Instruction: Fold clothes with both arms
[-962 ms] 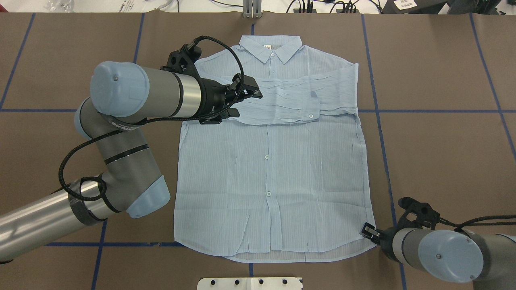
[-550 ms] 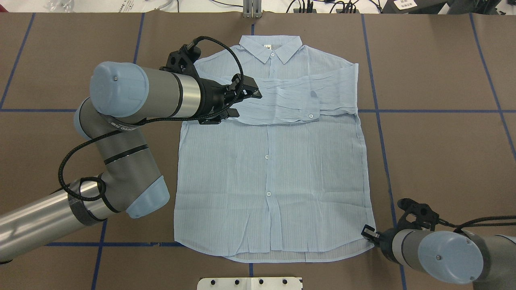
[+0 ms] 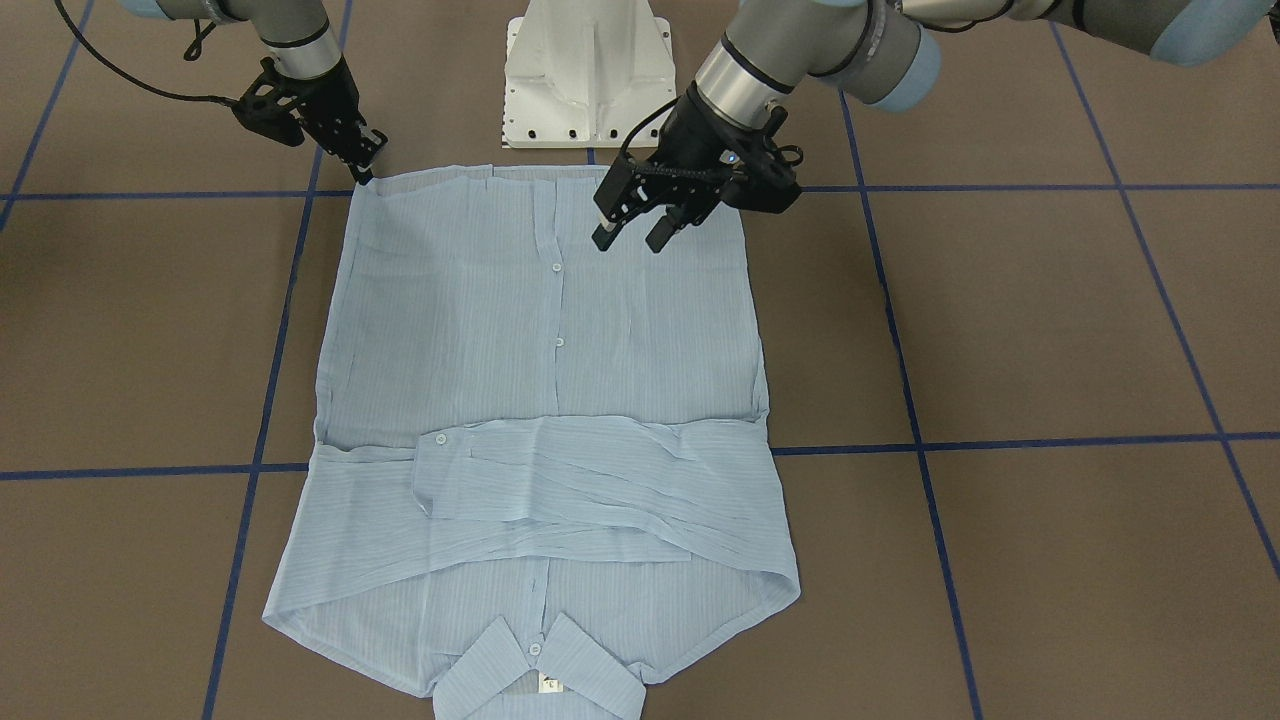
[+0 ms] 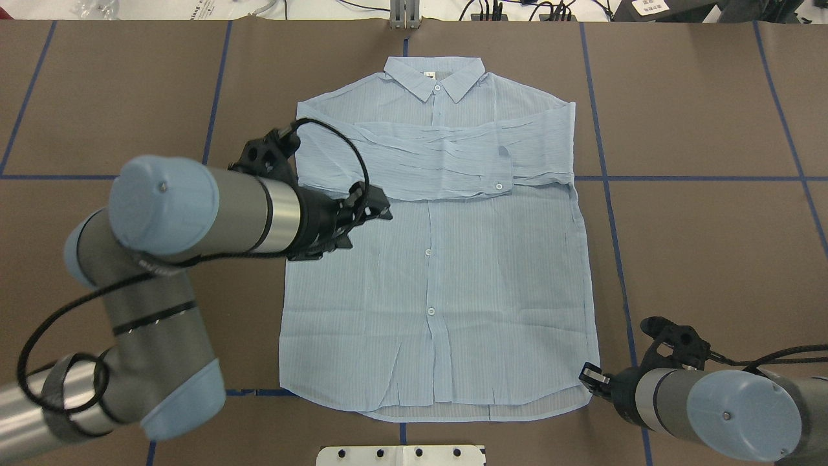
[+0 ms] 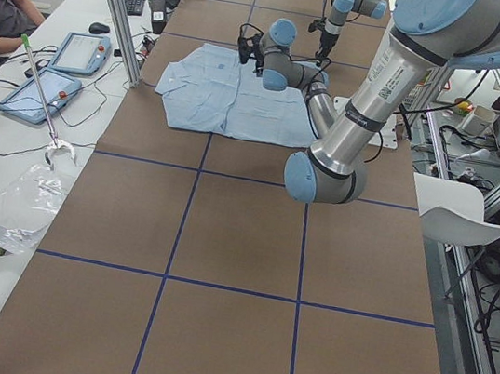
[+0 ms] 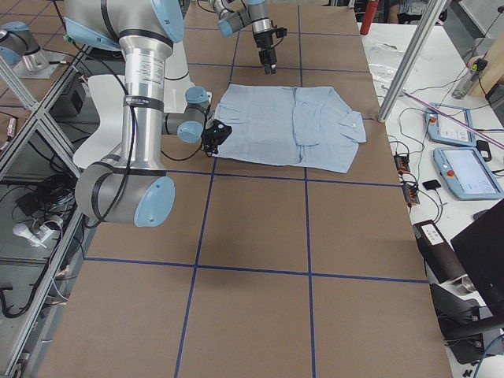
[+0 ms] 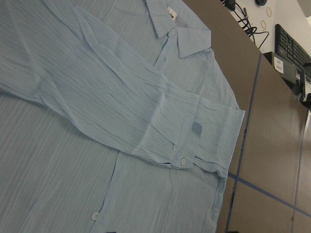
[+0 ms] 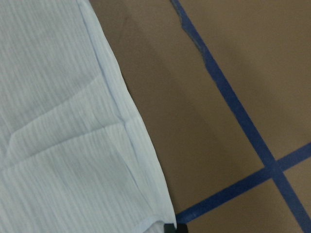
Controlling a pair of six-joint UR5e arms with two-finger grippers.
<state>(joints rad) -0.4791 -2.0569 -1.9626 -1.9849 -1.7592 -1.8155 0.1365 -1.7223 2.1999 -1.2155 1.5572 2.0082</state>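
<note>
collar point(image 3: 590, 672) cropped, right hand point(image 3: 364, 163) closure unclear (too small)

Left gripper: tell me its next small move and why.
Probably move the left gripper, jaws open, down to the hem corner of the shirt on its own side. The right gripper sits at the opposite hem corner, and both sleeves lie folded across the chest.

place: robotics lab | cues: blue-taped table point(image 4: 711, 259), aluminium framing point(image 5: 116, 9), teach pendant point(image 5: 80, 53)

2 silver-grey tubular arms point(image 4: 233, 210), pale-blue joint caps point(image 4: 162, 204), blk braided cables point(image 4: 343, 136).
</note>
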